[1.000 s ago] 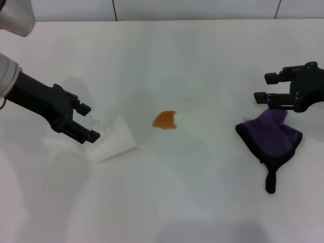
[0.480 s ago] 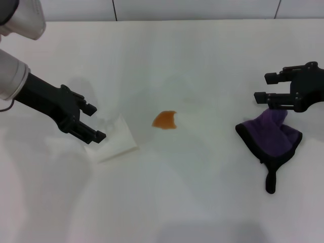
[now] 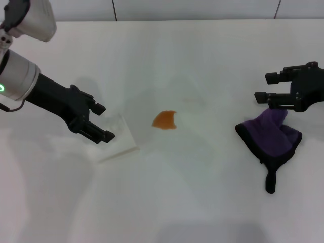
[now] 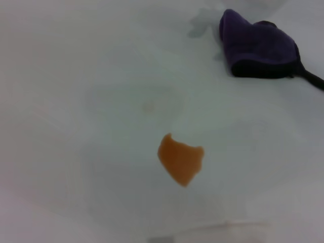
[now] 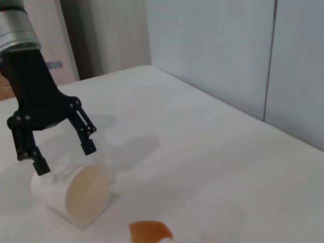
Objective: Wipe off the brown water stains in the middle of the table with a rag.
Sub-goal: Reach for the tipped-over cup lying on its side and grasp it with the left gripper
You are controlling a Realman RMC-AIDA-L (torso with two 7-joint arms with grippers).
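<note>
White matte surface point(image 3: 202, 61) filled nearly the whole head view, plain and smooth, with soft grey shadows under both arms. Along its far edge ran a pale wall with thin dark vertical seams. In the right wrist view the room showed more: light blue-grey wall panels with a dark seam behind the surface's far edge, and darker vertical panels or a curtain toward one corner.

Brown water stains point(image 3: 165, 120) sat near the middle of the surface, a small orange-brown, roughly triangular patch, also clear in the left wrist view point(image 4: 180, 159) and at the edge of the right wrist view point(image 5: 150, 232).

Rag point(image 3: 271, 134), dark purple with black edging, lay bunched on the surface well to the right of the stain, its black loop tab point(image 3: 271, 181) pointing toward the near edge. It also showed in the left wrist view point(image 4: 258, 44).

Right tool point(image 3: 263, 87) hovered just above the rag's far end, fingers partly open, gripping nothing.

Left tool point(image 3: 103, 121) hung over the left part of the surface, fingers wide apart, empty, directly above a white translucent cup point(image 3: 117, 138) lying on its side. The right wrist view showed the same tool point(image 5: 65, 156) with its fingers straddling the cup point(image 5: 76, 191) from above, open mouth facing the stain; contact could not be told.
</note>
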